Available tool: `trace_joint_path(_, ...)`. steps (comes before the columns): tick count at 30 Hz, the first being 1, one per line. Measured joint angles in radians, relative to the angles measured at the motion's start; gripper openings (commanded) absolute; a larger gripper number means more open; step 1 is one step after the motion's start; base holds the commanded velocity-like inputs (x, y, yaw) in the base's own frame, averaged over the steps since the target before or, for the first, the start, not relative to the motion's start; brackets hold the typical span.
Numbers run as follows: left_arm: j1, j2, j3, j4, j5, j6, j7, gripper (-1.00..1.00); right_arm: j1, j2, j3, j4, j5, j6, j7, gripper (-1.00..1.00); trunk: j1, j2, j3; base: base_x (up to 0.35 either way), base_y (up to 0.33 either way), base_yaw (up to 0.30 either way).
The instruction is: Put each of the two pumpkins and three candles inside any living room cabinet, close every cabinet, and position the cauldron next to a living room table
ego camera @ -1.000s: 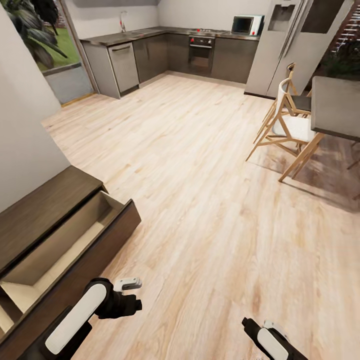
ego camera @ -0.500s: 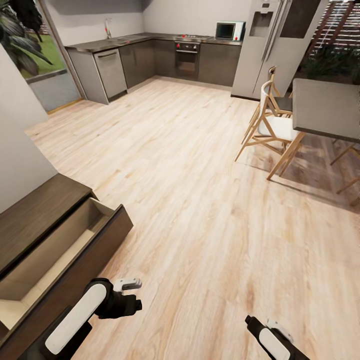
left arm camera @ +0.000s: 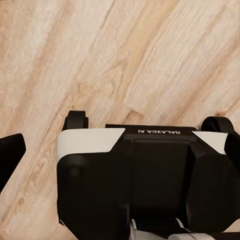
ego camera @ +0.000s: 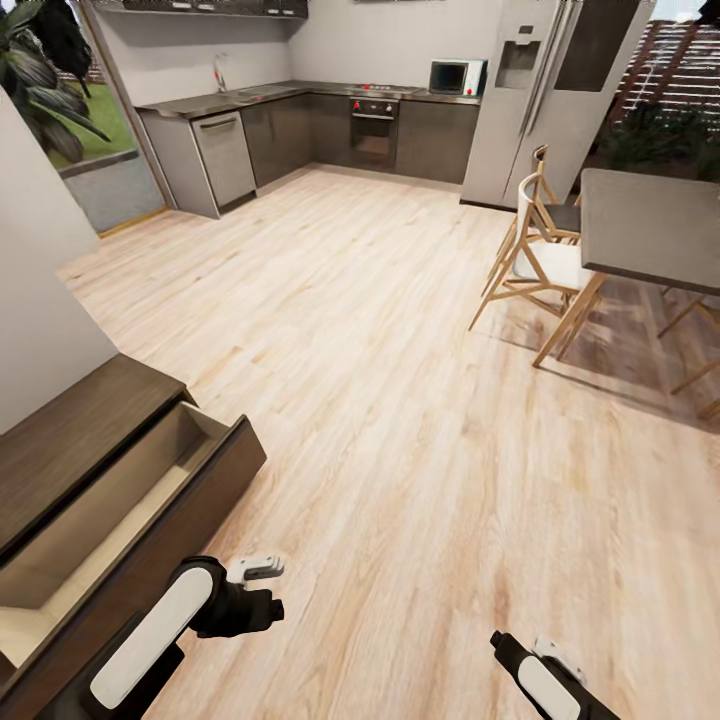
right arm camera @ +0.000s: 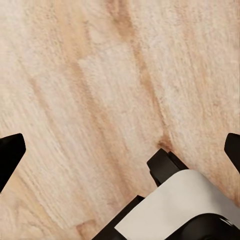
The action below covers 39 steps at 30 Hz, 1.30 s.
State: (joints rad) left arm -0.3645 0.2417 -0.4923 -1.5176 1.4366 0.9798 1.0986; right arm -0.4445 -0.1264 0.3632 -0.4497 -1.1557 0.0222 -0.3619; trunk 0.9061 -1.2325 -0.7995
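The cabinet (ego camera: 90, 470), a long, low dark-brown wood-grain unit with a slab top, stands against a pale wall at the lower left of the head view, one flat handleless drawer (ego camera: 130, 500) pulled well out to show a pale, bare interior. The left arm (ego camera: 150, 640) hangs just in front of that drawer front, black wrist and white forearm above the floor (ego camera: 380, 400). The right arm (ego camera: 545, 680) shows at the lower edge, well apart from the cabinet.

Light wood planks run across the whole open room. At the far end, a grey kitchen counter (ego camera: 260, 95) wraps the corner, with an oven (ego camera: 373, 125), a microwave (ego camera: 455, 76) and a tall fridge (ego camera: 540, 90). To the right, wooden chairs (ego camera: 540, 265) stand tucked at a dark-topped dining table (ego camera: 650, 215). A window with green foliage (ego camera: 60, 90) sits at the upper left.

Both wrist views look down at the plank floor. Black finger tips (left arm camera: 10, 155) sit at the far edges of each wrist view, so both sets of fingers are spread wide and hold nothing.
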Motion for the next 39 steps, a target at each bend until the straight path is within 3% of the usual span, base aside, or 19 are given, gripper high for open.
trace_joint_path(9, 0.000, 0.000, 0.000, 0.000, 0.000, 0.000, 0.000, 1.00, 0.000, 0.000, -0.001, 0.001, 0.000, -0.003, 0.000, 1.00, 0.000, 0.000, 0.015, 0.000, 0.000, 0.000)
trace_joint_path(16, 0.000, 0.000, 0.000, 0.000, 0.001, 0.000, 0.000, 1.00, 0.000, 0.002, 0.000, 0.001, 0.005, -0.048, -0.004, 1.00, 0.000, 0.000, 0.027, 0.000, 0.000, 0.000)
trace_joint_path(39, 0.000, -0.014, 0.000, 0.000, 0.000, 0.000, 0.000, 1.00, 0.000, 0.006, 0.000, 0.028, -0.006, -0.058, -0.003, 1.00, 0.000, 0.000, 0.065, 0.000, 0.000, 0.000)
